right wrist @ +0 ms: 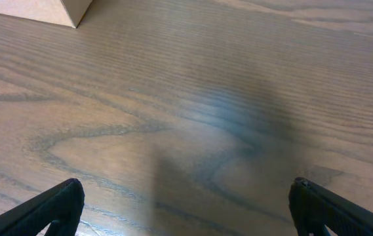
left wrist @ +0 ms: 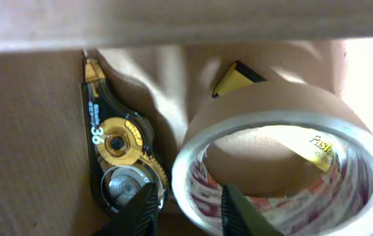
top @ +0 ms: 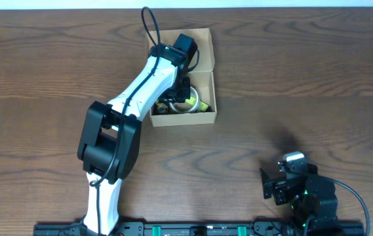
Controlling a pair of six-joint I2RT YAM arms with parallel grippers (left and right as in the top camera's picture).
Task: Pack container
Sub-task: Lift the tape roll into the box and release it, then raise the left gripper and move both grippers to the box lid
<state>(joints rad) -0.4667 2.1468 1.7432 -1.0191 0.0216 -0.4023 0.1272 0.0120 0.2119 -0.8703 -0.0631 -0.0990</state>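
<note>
The container (top: 202,120) is a tan cardboard box at the table's back centre, with its flap lid (top: 202,49) open. My left gripper (top: 185,92) reaches down inside it. In the left wrist view its fingers (left wrist: 187,210) straddle the wall of a tan tape roll (left wrist: 284,105), one finger outside and one inside, with a small gap showing. The roll (top: 190,105) lies tilted in the box. A black and gold correction-tape dispenser (left wrist: 111,141) lies beside it on the box floor. My right gripper (top: 269,185) is open and empty low over the table (right wrist: 186,203).
A yellow and black object (left wrist: 232,78) lies behind the tape roll in the box. A corner of the box (right wrist: 42,10) shows at the top left of the right wrist view. The wooden table (top: 304,85) spreads around the box.
</note>
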